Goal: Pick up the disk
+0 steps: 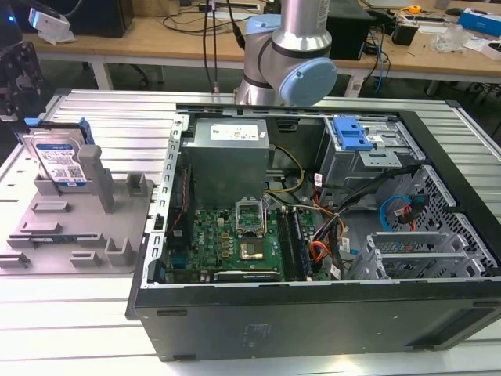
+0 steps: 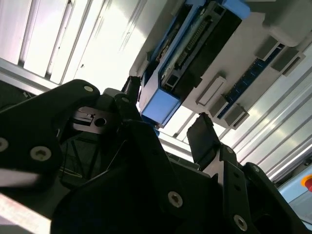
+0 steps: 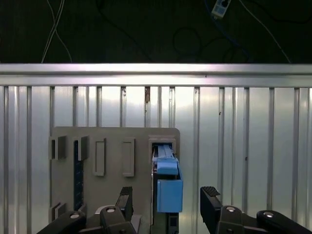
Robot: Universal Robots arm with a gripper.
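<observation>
Silver-grey with blue rails along its edges, the disk (image 1: 61, 160) you are after stands upright in a slot of the grey holder (image 1: 55, 235). The holder lies on the ribbed metal table (image 1: 117, 117) at the exterior view's left, beside the open computer case (image 1: 313, 317). In the first wrist view you can see the gripper (image 3: 168, 191) spread wide, grasping nothing. Its two black fingers (image 3: 210, 201) stand on either side of the disk's blue end, with a gap at each side.
</observation>
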